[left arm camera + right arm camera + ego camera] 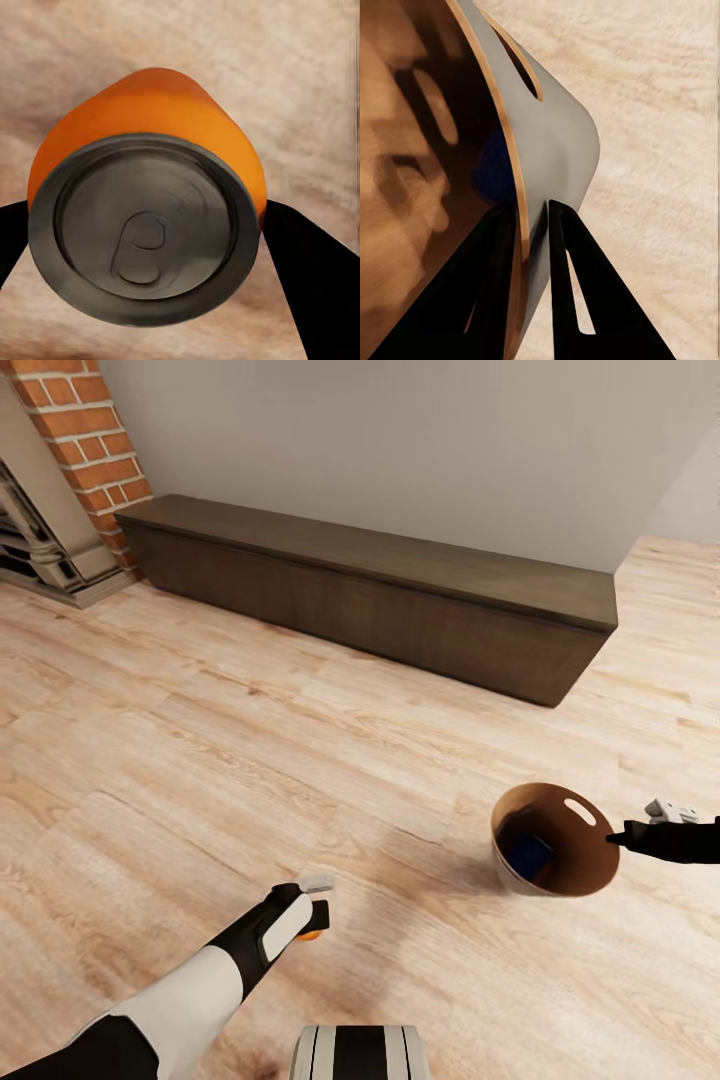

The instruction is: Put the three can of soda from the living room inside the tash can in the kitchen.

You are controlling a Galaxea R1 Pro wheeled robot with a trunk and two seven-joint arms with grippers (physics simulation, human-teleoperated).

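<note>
I hold a can of soda (150, 217) in my left gripper (312, 920), low over the light wood plank floor (200, 760) of the living room; from the head camera only a sliver of orange shows beneath the fingertips, while the left wrist camera looks straight onto the can's grey metal top and pull tab, with a black finger (315, 292) pressed to each side of the orange body. My right gripper (612, 838) is clamped on the rim of the tash can (560, 860), one finger inside the brown wall and one outside the pale grey wall, just below the oval hand slot (521, 67), as the right wrist camera shows. The pail hangs tilted, its mouth turned toward my head camera, and something dark blue (528, 852) lies at its bottom. Can and pail are well apart. Beyond them a long, low dark wood cabinet (400, 585) runs along the grey wall, with the brick fireplace (70, 460) at its left end.
</note>
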